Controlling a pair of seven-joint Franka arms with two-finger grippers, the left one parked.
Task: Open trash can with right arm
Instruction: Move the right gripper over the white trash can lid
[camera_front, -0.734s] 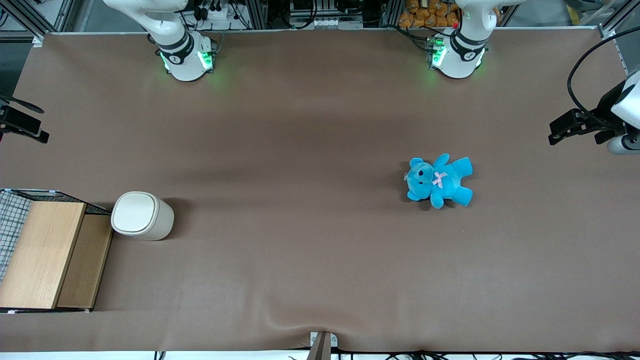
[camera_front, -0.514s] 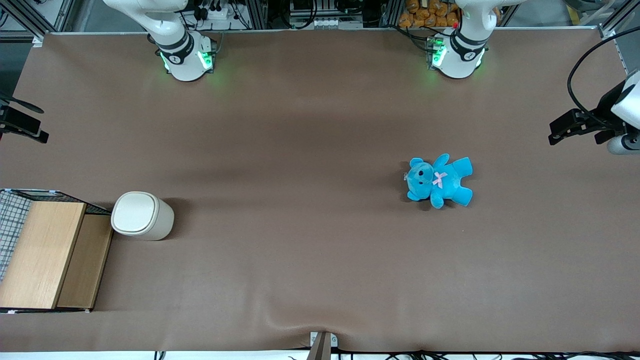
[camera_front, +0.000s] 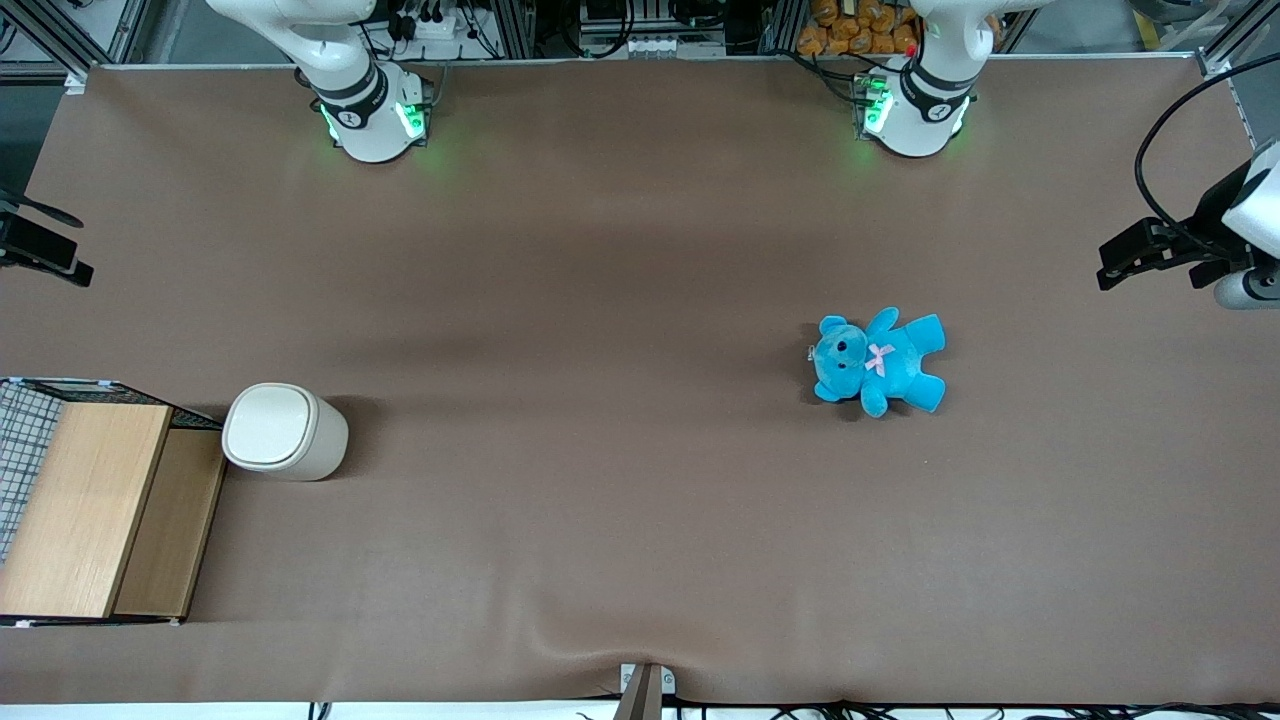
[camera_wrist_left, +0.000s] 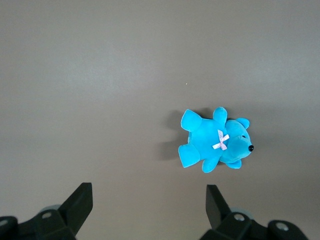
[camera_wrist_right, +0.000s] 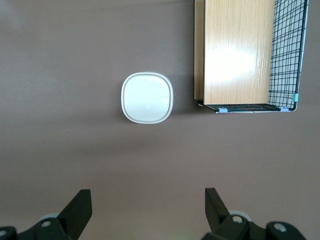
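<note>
While tool (camera_wrist_right: 145, 202) hangs wide, high above | trash can (camera_wrist_right: 147, 97) lid closed | beside wooden box (camera_wrist_right: 239, 52)

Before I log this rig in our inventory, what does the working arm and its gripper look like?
The right arm is glossy white with a black joint band and green lights glowing at its base. Its gripper, high above the trash can and open, has two thin black wedge-shaped fingers on black mounts with small grey screws. A black cable shows at its wrist.
</note>
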